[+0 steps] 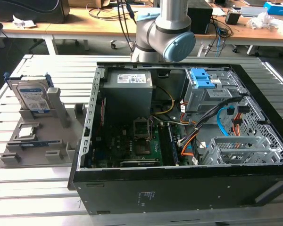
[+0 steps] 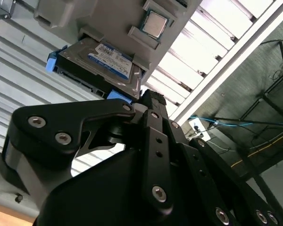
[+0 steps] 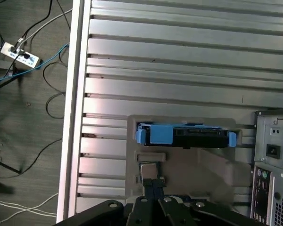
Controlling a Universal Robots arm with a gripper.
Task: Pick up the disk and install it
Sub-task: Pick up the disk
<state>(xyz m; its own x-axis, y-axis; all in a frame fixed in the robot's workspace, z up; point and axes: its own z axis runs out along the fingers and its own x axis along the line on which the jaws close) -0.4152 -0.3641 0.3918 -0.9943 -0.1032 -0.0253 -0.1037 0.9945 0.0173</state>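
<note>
I am looking at a ribbed aluminium table [image 1: 33,197] that carries an open black steel computer case [image 1: 179,188]. Behind the case rises the arm [image 1: 165,40], with rounded grey and pale-blue joints. At the exterior view's left of the case sits a grey moulded holder [image 1: 37,146]. The disk [image 1: 33,96] stands on edge in it, silver with blue rails and a white-and-blue barcode label. In the first wrist view the gripper [image 3: 151,182] hangs over the holder, its black fingers pressed together on nothing, clear of the disk. A square chip [image 1: 27,132] lies flat in the holder.
</note>
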